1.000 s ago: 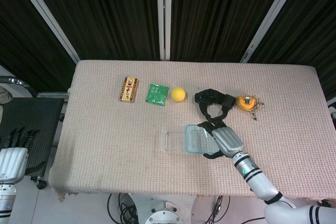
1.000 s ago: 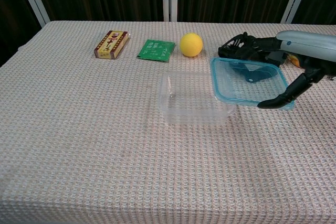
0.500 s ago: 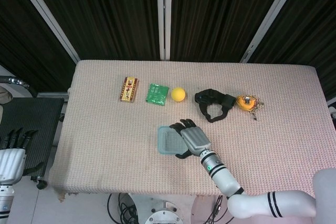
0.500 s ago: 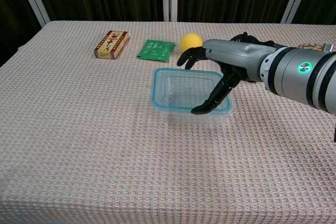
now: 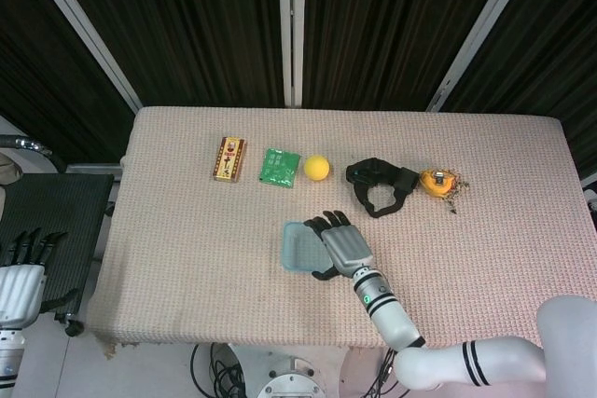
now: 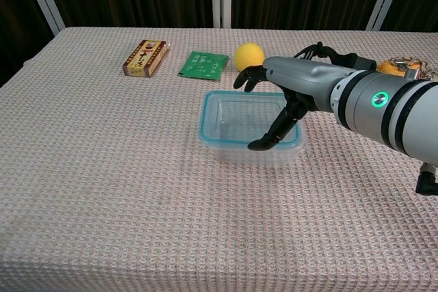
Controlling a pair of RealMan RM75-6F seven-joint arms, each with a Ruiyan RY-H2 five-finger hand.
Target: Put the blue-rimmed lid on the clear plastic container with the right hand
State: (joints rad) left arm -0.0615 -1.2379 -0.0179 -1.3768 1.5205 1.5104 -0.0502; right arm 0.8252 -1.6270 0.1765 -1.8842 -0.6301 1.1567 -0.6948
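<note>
The blue-rimmed lid (image 5: 298, 247) (image 6: 233, 117) lies flat on top of the clear plastic container (image 6: 229, 154) at the middle of the table. My right hand (image 5: 340, 244) (image 6: 287, 90) reaches over the lid's right part. Its fingers (image 6: 246, 76) curl over the far rim and its thumb (image 6: 263, 144) touches the near rim, so the hand spans and grips the lid. My left hand (image 5: 20, 277) hangs off the table at the lower left of the head view, fingers straight and apart, holding nothing.
Along the back stand a small printed box (image 5: 229, 157) (image 6: 145, 57), a green packet (image 5: 279, 167) (image 6: 203, 65) and a yellow ball (image 5: 317, 168) (image 6: 249, 57). A black strap bundle (image 5: 378, 179) (image 6: 321, 52) and an orange object (image 5: 437, 181) lie behind my right arm.
One second ago the lid was held to the right of the container. My right hand carried it left and set it on top; in the last half second it shifted only slightly.
</note>
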